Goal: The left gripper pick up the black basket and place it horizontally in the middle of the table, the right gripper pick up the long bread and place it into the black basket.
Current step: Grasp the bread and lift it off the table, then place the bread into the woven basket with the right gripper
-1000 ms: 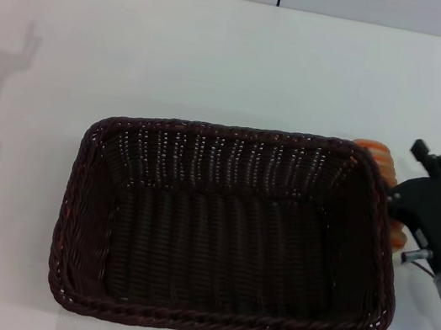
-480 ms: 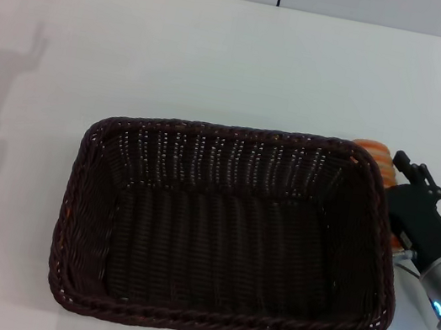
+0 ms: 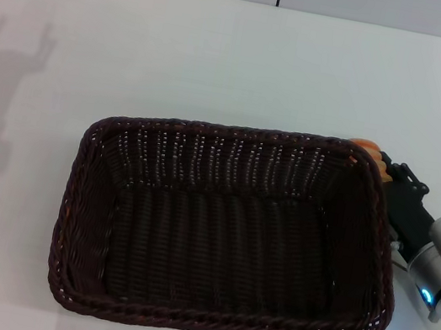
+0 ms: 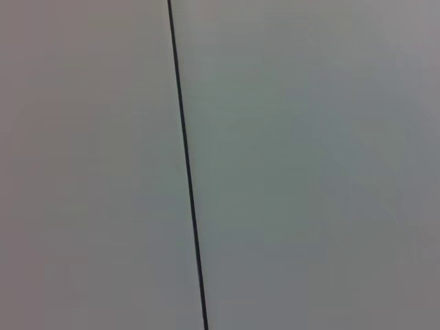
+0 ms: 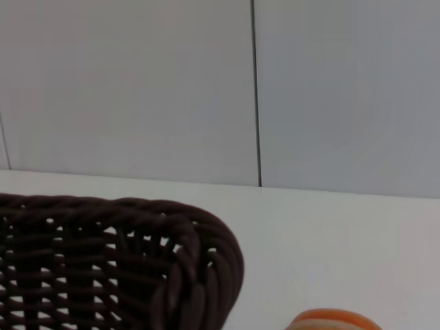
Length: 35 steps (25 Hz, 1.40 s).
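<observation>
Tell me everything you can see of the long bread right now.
Only the rounded orange-tan end of the long bread shows, ridged like slices, lying on the white table just outside the black basket, at its far right corner. The right gripper covers the rest; contact with it or the rim cannot be judged.

Head overhead; right wrist low, shares basket (image 3: 227, 226); left unclear.

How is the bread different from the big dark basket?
The black basket is very dark brown-black woven wicker; the long bread is tan with orange stripes. The basket is far larger than the bread. The basket shows whole and open; the bread is mostly hidden behind its right rim, beside the right gripper. Both rest on the white table.
</observation>
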Tool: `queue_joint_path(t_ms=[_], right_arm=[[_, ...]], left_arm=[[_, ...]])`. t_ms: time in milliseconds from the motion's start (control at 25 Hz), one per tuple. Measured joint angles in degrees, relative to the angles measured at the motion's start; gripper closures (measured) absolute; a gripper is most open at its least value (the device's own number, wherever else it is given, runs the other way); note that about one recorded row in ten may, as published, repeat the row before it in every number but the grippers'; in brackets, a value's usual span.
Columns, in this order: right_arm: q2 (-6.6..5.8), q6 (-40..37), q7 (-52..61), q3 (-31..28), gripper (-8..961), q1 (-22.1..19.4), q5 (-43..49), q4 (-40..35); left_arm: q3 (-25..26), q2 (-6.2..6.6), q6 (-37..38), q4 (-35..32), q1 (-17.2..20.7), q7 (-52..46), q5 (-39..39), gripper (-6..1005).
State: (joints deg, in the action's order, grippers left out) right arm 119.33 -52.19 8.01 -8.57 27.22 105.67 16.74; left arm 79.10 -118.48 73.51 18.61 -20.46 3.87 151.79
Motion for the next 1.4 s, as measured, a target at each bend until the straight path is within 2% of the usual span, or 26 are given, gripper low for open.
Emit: queue_joint_path(t_ms=[160, 440, 600, 720, 840, 1040, 1400], right_arm=[[-0.18, -4.7, 0.0, -1.7, 224, -2.1, 0.0, 1.1], [-0.18, -35.4, -0.4, -4.8, 308, -10.4, 0.0, 1.4], [-0.15, -47.4, -0.5, -3.1, 349, -11.1, 3.5, 1.4], [-0.10, -50.9, -0.5, -2.7, 381, -10.1, 8.2, 1.7], [0.07, -50.5, -0.6, -2.5, 404, -7.3, 15.6, 2.3], [0.10, -42.5, -0.6, -1.6, 426, -3.6, 23.2, 5.8], [-0.07, -38.2, 0.3, -2.7, 423, -3.3, 23.9, 8.3]], left_arm=[[-0.1, 0.00, 0.0, 0.0, 0.1, 0.0, 0.0, 267], [-0.7, 0.00, 0.3, 0.2, 0.7, 0.0, 0.0, 268], [-0.7, 0.00, 0.3, 0.0, 0.9, 0.0, 0.0, 269], [-0.7, -0.03, 0.2, 0.0, 0.9, 0.0, 0.0, 270], [-0.7, -0.06, 0.2, 0.0, 0.8, 0.0, 0.0, 271], [-0.7, -0.09, 0.2, 0.0, 0.8, 0.0, -0.1, 271], [-0.3, -0.09, 0.2, 0.1, 1.3, 0.0, -0.4, 270]])
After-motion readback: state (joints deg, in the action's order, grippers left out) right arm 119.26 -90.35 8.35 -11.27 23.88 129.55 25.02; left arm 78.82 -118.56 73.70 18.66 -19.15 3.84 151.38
